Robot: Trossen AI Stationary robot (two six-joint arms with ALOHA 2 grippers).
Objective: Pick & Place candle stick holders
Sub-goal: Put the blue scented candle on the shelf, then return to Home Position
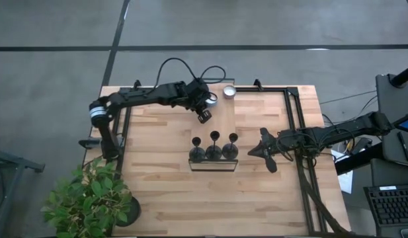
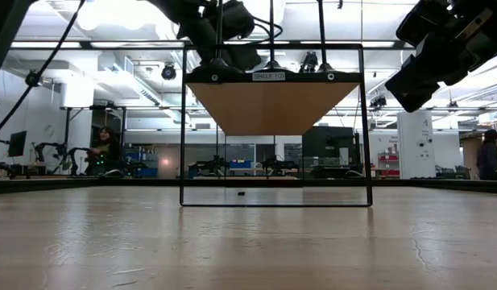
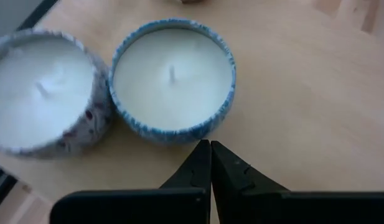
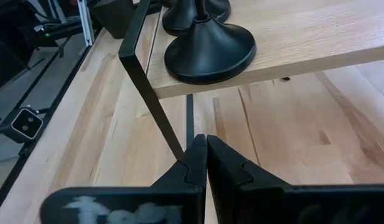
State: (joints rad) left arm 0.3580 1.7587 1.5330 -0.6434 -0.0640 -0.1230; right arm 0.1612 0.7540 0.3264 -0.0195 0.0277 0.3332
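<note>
Three matt black candle stick holders [image 1: 214, 151] stand in a row by their disc bases on a small raised wooden shelf with a thin black frame [image 1: 213, 166]. The right wrist view shows the nearest base [image 4: 209, 53] on the shelf board. My right gripper [image 1: 262, 149] is shut and empty, just right of the shelf, pointing at it [image 4: 206, 146]. My left gripper [image 1: 204, 114] is shut and empty at the far side, above two tin candles: a blue-speckled one [image 3: 172, 78] and a red-speckled one [image 3: 42, 93].
A tin candle [image 1: 229, 91] stands by the table's far edge. A black metal rail [image 1: 293, 125] runs along the table's right side. A potted plant [image 1: 91, 198] stands at the near left corner. Bare tabletop [image 1: 210, 205] lies in front of the shelf.
</note>
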